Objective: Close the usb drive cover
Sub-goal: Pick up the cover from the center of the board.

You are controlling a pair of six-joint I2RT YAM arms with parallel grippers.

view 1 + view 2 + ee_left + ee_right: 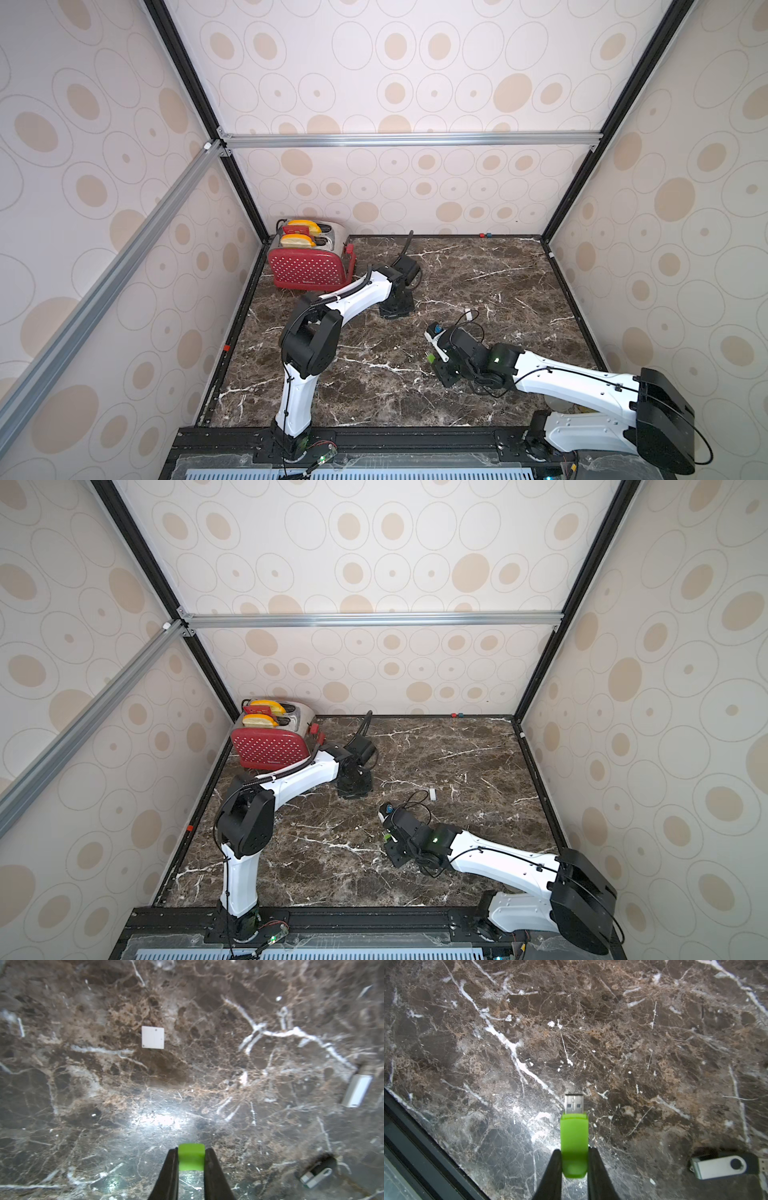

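A dark brown marble tabletop (498,266) with white veins is enclosed by walls papered in beige ovals. At about ten o'clock on the table, in the far corner, a red toaster (309,266) with white dots is stood. Close to the middle of the table, slightly toward twelve o'clock, the left gripper (191,1150) is pointed down at the marble. In the left wrist view a short, bright green cap (191,1156) is seen pinched between its two black fingers (170,1167), which are drawn in to the cap's width and pressed on its sides, the cap's end projecting just past the tips. A white square tile (153,1037) is seen lying flat on the marble beyond that gripper. A white stick (468,314) is laid at about two o'clock from the centre, apart from both grippers. At about five o'clock from the centre the right gripper (574,1150) is held low, and the green usb drive (574,1136) is clamped by its rear end between the black fingers (598,1167). The drive is made up of a smooth, bright green plastic body and a bare silver connector (574,1103), which is uncovered and pointed away from the gripper. Cap and drive are held well apart, one in each gripper. A black-and-silver swivel drive (724,1166) is seen lying flat on the marble near the right gripper, untouched.
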